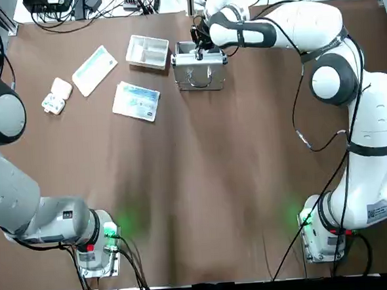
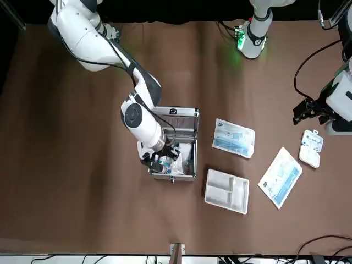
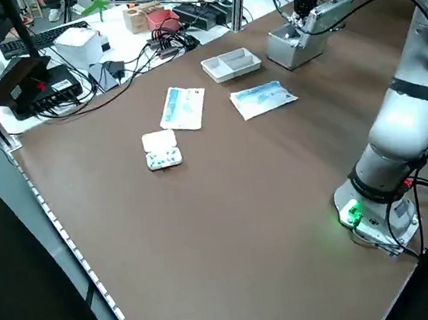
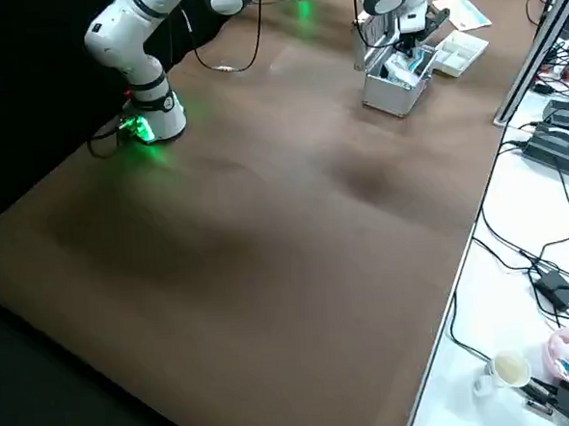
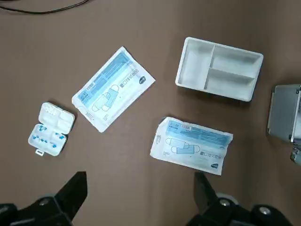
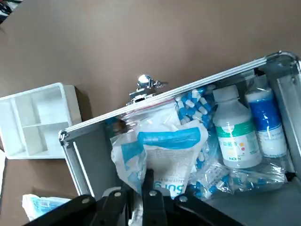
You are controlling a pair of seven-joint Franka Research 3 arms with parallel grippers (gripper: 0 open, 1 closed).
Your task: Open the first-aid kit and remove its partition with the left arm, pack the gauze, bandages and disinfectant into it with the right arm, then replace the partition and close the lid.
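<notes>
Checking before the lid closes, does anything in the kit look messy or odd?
In the open first-aid kit, a crumpled white-and-blue packet sticks up above the rim under the right tool. The partition sits beside the case.

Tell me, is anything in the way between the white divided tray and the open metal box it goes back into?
Nothing lies on the table between the cream-white divided plastic partition and the open silver metal case. But the right end effector is inside the case, gripping a white-and-blue packet.

Right arm's tool (image 6: 141,200) reaches far forward, fingers closed; left tool (image 5: 136,197) spread, raised
</notes>
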